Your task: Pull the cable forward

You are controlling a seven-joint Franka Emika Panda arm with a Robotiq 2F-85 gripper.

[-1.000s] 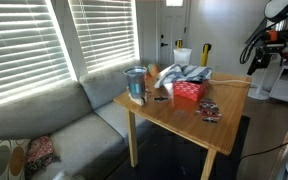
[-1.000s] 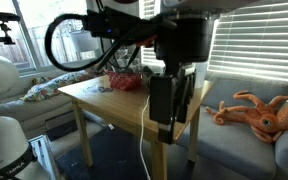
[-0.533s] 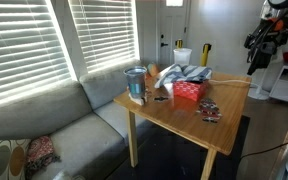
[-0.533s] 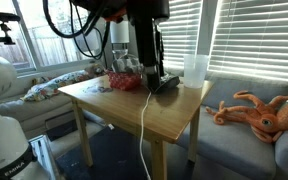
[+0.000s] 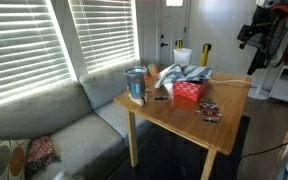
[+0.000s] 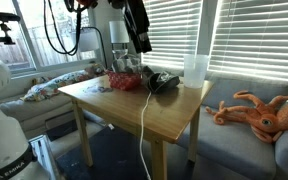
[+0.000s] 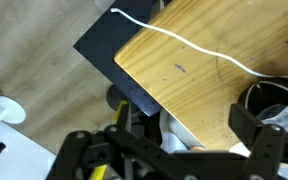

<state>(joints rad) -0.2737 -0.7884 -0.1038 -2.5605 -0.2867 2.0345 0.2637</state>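
Note:
The cable (image 6: pixel 144 118) is a thin whitish cord. It runs from the dark items near the back of the wooden table (image 6: pixel 104 100), across the top, and hangs over the front edge toward the floor. In the wrist view the cable (image 7: pixel 184 43) crosses the tabletop (image 7: pixel 184 90) diagonally. My gripper (image 6: pixel 141 40) is high above the table, well clear of the cable; it also shows in an exterior view (image 5: pixel 246 38). In the wrist view its fingers (image 7: pixel 174 130) are spread apart with nothing between them.
A red box (image 5: pixel 189 90), a clear cup (image 5: pixel 135 84), a white cup (image 6: pixel 195 70) and a small dark patterned item (image 5: pixel 210 110) sit on the table. A grey sofa (image 5: pixel 64 120) is beside it, with an orange octopus plush (image 6: pixel 259 112).
My arm has risen from low at the table's front edge to high above the table. The cable hangs over the edge as before.

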